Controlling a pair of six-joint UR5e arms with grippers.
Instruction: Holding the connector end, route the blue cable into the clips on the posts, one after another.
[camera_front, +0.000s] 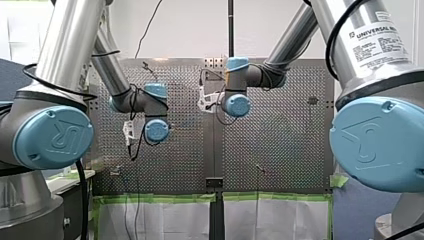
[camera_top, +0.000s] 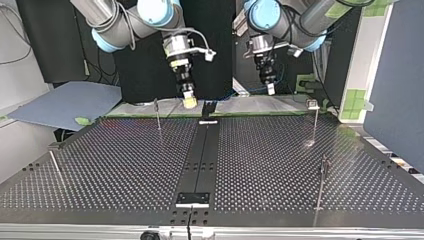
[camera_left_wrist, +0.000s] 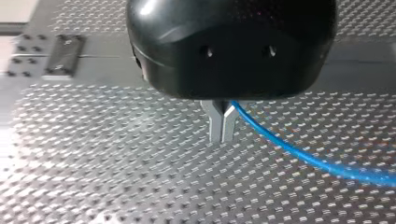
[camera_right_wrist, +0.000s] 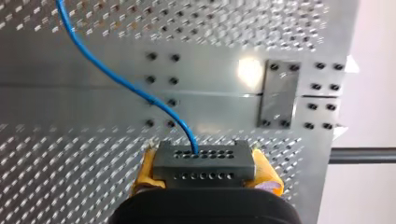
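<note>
My left gripper (camera_left_wrist: 222, 135) first: black body, two metal fingers (camera_left_wrist: 215, 123) pinched tight together, with the thin blue cable (camera_left_wrist: 299, 151) nipped between them, up near their roots. From that pinch the cable sweeps out to one side of the fingers and away over the silver perforated table (camera_left_wrist: 93, 154), which lies below the fingertips.

Across to my right gripper (camera_right_wrist: 205, 173): its yellow pads (camera_right_wrist: 145, 170) are clamped on either side of the grey rectangular connector block (camera_right_wrist: 201, 158), the one with two rows of small holes. The cable comes out of the block's top face, between the pads, and curves off over the table. Ahead of this gripper and to one side, a small rectangular metal plate (camera_right_wrist: 279, 93) sits bolted flat across a seam in the table.

In the top view both grippers hang side by side, apart from each other, fingers pointing down above the table's edge by the arms. A thin metal post (camera_top: 158, 115) stands near my right gripper on its outer side. A second thin post (camera_top: 315, 122), with a small clip on top, stands near my left gripper on its outer side. The stretch of cable between the two grippers is too fine to follow there.
</note>
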